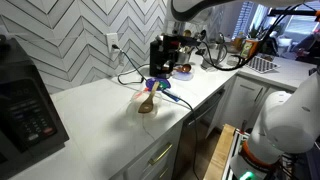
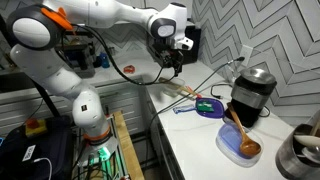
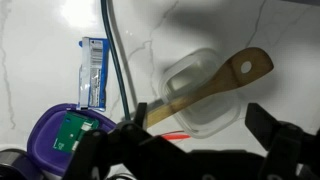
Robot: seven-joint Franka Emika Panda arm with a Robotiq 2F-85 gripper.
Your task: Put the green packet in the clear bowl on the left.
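Fingers [image 3: 285,140] of gripper [image 3: 185,140] stand wide, empty; green packet [image 3: 75,130] lies on purple dish [image 3: 42,140] beside clear bowl [image 3: 180,75] with spoon [image 3: 235,72] across it; nothing done, with grasp, carry, release all remaining.

green packet [image 3: 76,128] partly hidden by blurred end effector [image 3: 198,118], purple dish [image 3: 42,135] half covered

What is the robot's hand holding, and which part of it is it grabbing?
Nothing. The hand is open and empty. The green packet lies on a purple dish, and the hand is not touching it.
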